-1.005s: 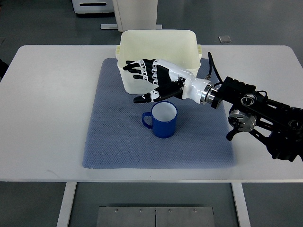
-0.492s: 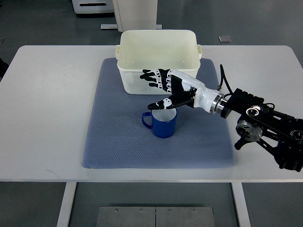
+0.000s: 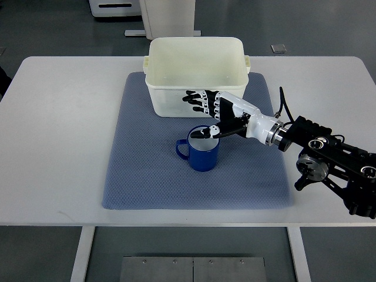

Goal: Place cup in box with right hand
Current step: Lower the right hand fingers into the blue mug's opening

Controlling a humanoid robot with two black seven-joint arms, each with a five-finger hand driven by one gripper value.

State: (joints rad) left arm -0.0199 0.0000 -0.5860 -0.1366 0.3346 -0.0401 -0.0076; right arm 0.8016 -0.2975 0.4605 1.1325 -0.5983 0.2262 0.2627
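A blue cup [image 3: 201, 150] with a white inside stands upright on the blue-grey mat [image 3: 147, 170], its handle pointing left. Behind it sits the cream plastic box [image 3: 197, 70], with nothing seen in it. My right hand [image 3: 207, 114] comes in from the right and hovers over the cup's far rim, in front of the box's near wall. Its fingers [image 3: 195, 98] are spread and hold nothing; the thumb [image 3: 205, 133] reaches down over the cup's mouth. The left arm is out of the picture.
The mat lies on a white table [image 3: 59, 117]. The right arm's black forearm [image 3: 335, 164] stretches over the table's right side. Grey floor and a white cabinet base [image 3: 167, 17] show beyond the far edge.
My right hand has drawn back to the right and toward the cup, from over the box's near-left corner to just above the cup's far rim. The cup has not moved.
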